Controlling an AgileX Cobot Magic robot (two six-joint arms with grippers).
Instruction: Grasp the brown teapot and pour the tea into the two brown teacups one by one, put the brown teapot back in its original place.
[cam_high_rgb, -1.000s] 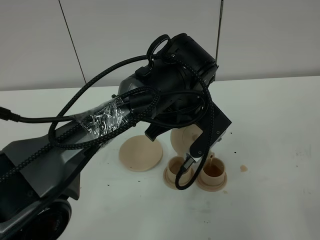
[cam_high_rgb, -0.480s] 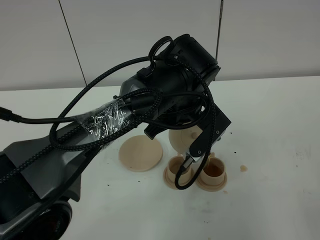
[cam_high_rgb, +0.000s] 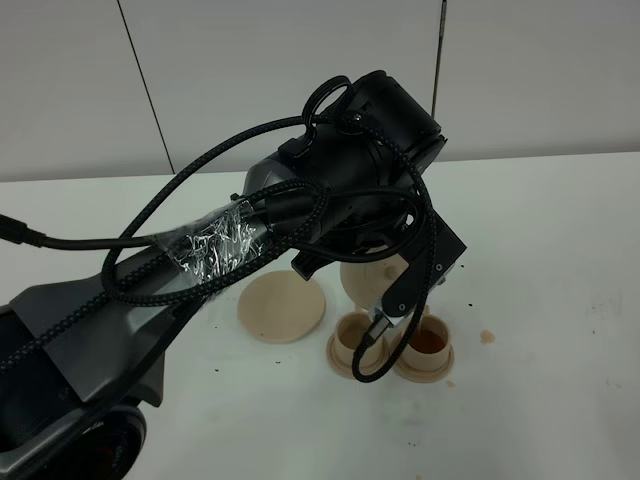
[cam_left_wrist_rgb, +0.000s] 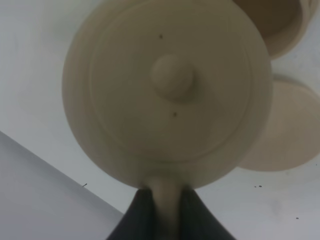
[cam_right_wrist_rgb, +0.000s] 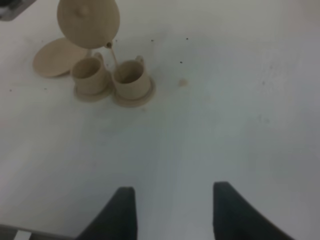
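The brown teapot (cam_left_wrist_rgb: 167, 90) fills the left wrist view, lid knob towards the camera. My left gripper (cam_left_wrist_rgb: 165, 200) is shut on its loop handle. From above, the left arm (cam_high_rgb: 350, 170) hides most of the teapot (cam_high_rgb: 372, 272), which hangs tilted over the two brown teacups. A thin stream of tea (cam_right_wrist_rgb: 115, 57) runs from the spout into the right teacup (cam_right_wrist_rgb: 131, 77) (cam_high_rgb: 428, 345), which holds brown tea. The left teacup (cam_right_wrist_rgb: 90, 75) (cam_high_rgb: 350, 340) stands beside it, touching. The original place, a wide flat saucer (cam_high_rgb: 282, 306), lies bare to the left. My right gripper (cam_right_wrist_rgb: 172, 212) stands open, far from the cups.
A small tan spot (cam_high_rgb: 487, 336) marks the white table (cam_high_rgb: 560, 260) right of the cups. Thick black cables (cam_high_rgb: 180, 190) loop along the left arm. A grey wall rises behind the table.
The left arm has stayed almost still with the teapot. The tea in the right teacup looks darker and fuller.
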